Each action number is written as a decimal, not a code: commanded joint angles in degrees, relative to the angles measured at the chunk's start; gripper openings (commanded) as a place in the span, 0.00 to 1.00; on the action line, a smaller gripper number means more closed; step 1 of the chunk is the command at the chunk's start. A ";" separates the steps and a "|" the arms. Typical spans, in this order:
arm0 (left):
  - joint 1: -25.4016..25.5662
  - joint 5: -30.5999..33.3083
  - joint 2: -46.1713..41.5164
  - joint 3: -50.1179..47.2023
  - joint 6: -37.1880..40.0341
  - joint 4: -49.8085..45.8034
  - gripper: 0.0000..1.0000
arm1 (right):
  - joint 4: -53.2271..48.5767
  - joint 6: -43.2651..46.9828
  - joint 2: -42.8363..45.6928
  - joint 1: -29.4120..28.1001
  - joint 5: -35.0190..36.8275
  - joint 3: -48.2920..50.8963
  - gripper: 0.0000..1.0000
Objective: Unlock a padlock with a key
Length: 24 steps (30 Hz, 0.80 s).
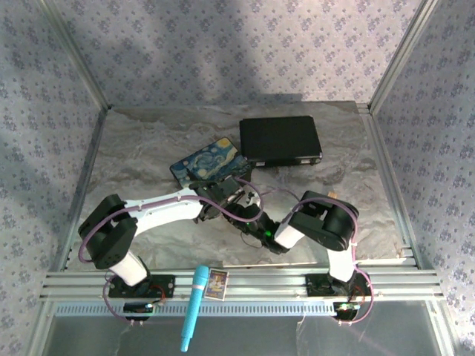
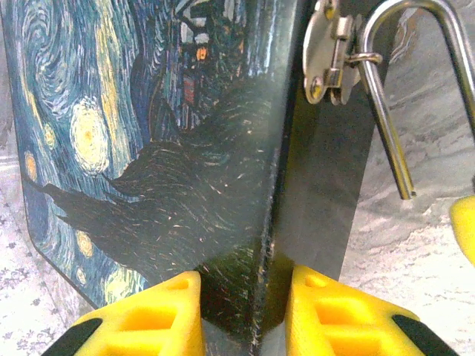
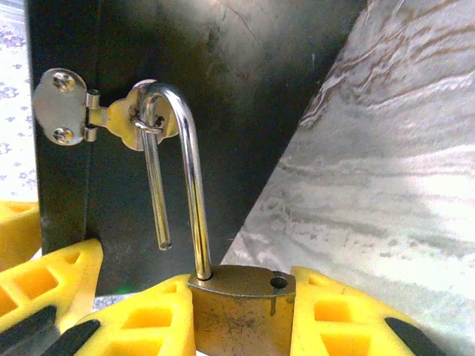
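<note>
The brass padlock (image 3: 241,315) sits between the yellow fingers of my right gripper (image 3: 241,288), which is shut on its body. Its silvery shackle (image 3: 190,185) is sprung open: the free end hangs clear of the body's hole while the bend is still hooked through the loop of the box's metal clasp (image 3: 68,106). My left gripper (image 2: 245,300) is shut on the near edge of the starry-night box (image 2: 141,148), just below the clasp (image 2: 326,55). From above, both grippers meet at the box's (image 1: 208,165) near side. The key is out of view.
A black case (image 1: 280,139) lies to the right of the box and a little further back on the grey marbled tabletop (image 1: 148,148). A blue tool (image 1: 194,308) and a small card (image 1: 217,282) rest on the front rail. Patterned walls close in three sides.
</note>
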State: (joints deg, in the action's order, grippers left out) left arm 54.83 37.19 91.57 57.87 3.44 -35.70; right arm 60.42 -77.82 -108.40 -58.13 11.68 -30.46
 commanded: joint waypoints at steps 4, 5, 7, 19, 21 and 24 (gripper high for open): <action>0.46 -13.43 3.02 -4.61 1.87 -5.34 0.28 | -15.01 -3.44 5.54 4.42 11.17 -0.45 0.07; 0.56 -13.46 2.79 -4.65 1.83 -5.29 0.28 | -17.16 -3.34 6.37 4.68 11.26 -1.09 0.07; 0.63 -13.61 2.56 -4.69 1.94 -5.40 0.28 | -20.92 -3.18 7.78 5.14 10.96 -2.58 0.07; 0.99 -14.26 2.60 -5.32 1.57 -5.65 0.28 | -10.06 -7.12 5.35 8.21 9.24 -0.51 0.07; 0.97 -14.27 2.82 -5.40 1.52 -5.85 0.28 | -10.44 -7.00 5.21 8.79 8.25 -1.10 0.07; 1.16 -14.21 2.91 -5.40 1.57 -5.84 0.28 | -15.83 -5.87 6.60 9.80 6.10 -3.11 0.07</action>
State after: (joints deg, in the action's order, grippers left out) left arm 55.64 34.50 91.13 57.17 4.93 -29.30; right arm 48.10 -81.87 -102.52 -52.95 9.02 -32.38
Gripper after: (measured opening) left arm 0.284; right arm 0.267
